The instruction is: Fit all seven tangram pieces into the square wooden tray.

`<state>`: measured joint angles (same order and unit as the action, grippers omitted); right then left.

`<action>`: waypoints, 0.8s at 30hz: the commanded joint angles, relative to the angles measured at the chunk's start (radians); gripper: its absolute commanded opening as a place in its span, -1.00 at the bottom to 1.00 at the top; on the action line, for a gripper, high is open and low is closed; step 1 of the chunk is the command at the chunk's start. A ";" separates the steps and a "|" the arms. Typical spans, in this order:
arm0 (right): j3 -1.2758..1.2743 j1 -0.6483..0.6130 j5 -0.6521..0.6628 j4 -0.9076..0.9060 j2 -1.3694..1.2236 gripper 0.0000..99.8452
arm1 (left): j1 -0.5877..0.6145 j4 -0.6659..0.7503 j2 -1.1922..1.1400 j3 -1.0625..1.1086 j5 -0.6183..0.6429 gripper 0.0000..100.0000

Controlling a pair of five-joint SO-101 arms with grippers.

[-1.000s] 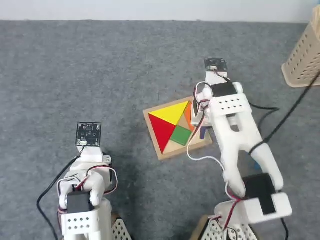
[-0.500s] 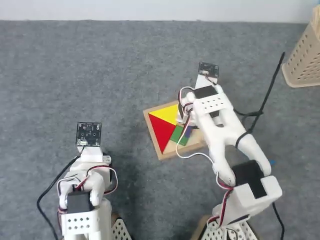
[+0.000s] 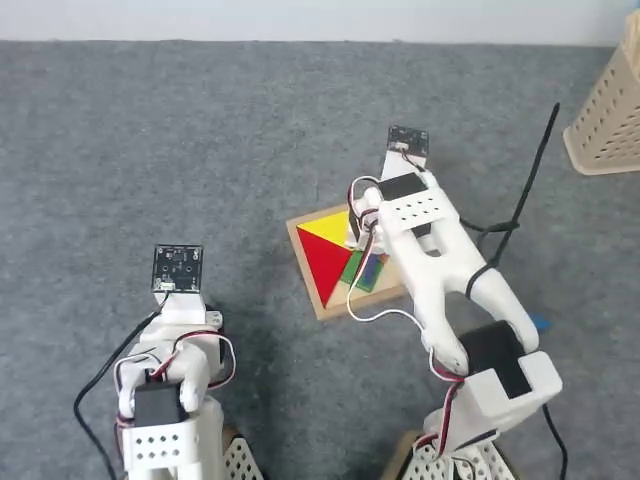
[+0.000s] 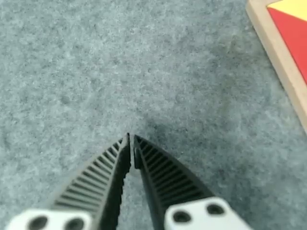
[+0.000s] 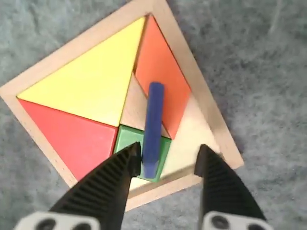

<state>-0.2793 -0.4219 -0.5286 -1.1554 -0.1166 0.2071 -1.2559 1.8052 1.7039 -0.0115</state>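
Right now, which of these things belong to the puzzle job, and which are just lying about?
Job: square wooden tray, yellow triangle, red triangle, orange parallelogram, green square, blue piece on edge, right gripper.
Lying about: perforated basket, left gripper resting shut over carpet.

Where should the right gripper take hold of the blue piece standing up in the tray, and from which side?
Grip the blue piece across its two broad faces, near its middle, coming straight down from above. It appears to stand on a thin edge over the green square in the tray, so those faces offer flat contact. The open right gripper straddles it.
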 commanded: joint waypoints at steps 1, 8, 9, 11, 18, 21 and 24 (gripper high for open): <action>0.038 0.033 0.048 -0.033 0.016 -0.65 | 0.005 -0.006 0.021 -0.019 0.008 -0.98; 0.044 0.120 0.061 -0.120 0.019 -0.82 | 0.005 -0.006 0.021 -0.019 0.008 -0.98; 0.052 0.127 0.083 -0.133 0.027 -0.82 | 0.005 -0.006 0.021 -0.019 0.008 -0.98; 0.057 0.130 0.126 -0.120 0.050 -0.83 | 0.005 -0.006 0.021 -0.019 0.008 -0.98; 0.021 0.124 0.382 0.077 0.064 -0.98 | 0.005 -0.006 0.021 -0.019 0.008 -0.98; -0.017 0.143 0.499 0.082 0.079 -0.99 | 0.005 -0.006 0.021 -0.019 0.008 -0.98; -0.060 0.246 0.520 0.082 0.176 -0.99 | 0.005 -0.006 0.021 -0.019 0.008 -0.98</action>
<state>-0.3330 -0.2639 -0.0529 -1.0894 -0.0767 0.2071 -1.2559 1.8052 1.7039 -0.0115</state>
